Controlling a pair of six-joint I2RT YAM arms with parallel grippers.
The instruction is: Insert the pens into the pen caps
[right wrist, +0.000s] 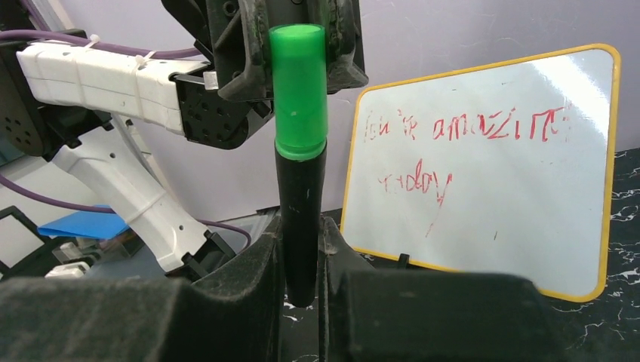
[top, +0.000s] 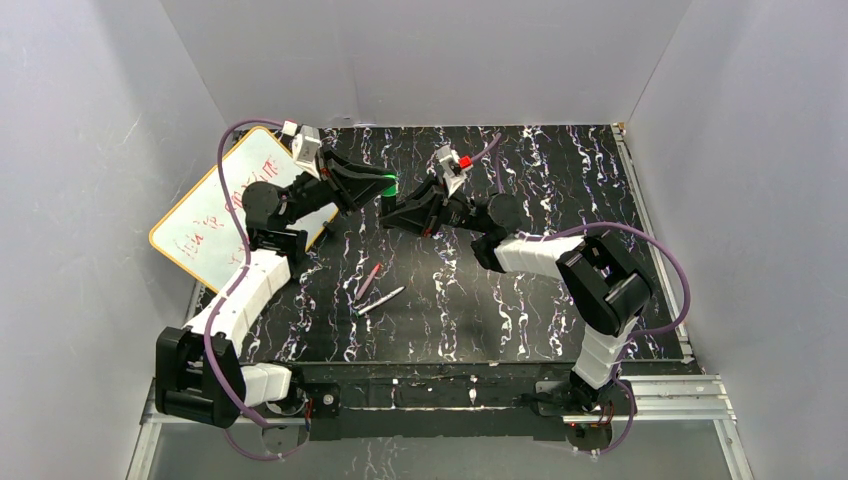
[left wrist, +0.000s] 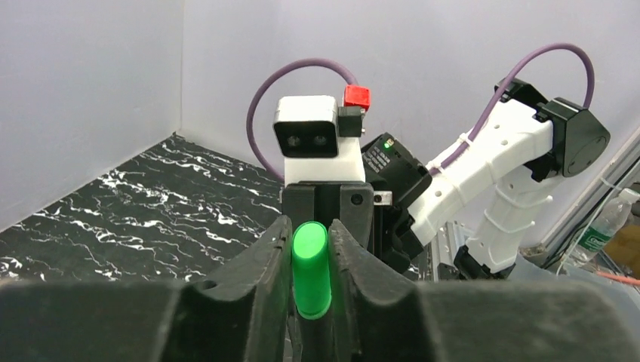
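Observation:
The thick black pen [right wrist: 301,204] stands upright between my right gripper's [right wrist: 302,220] fingers, which are shut on its lower barrel. A green pen cap [right wrist: 300,90] sits over the pen's top end. My left gripper [left wrist: 311,226] is shut on that green cap [left wrist: 311,268], with a finger pressed against each side. In the top view the two grippers meet nose to nose above the back of the mat, left gripper [top: 378,188] and right gripper [top: 392,214]. A slim magenta pen [top: 367,281] and a slim white-grey pen [top: 381,300] lie on the mat in front.
A yellow-rimmed whiteboard [top: 215,205] with red writing leans at the left edge of the black marbled mat [top: 560,300]. Grey walls close in the back and both sides. The arm bases stand at the near edge.

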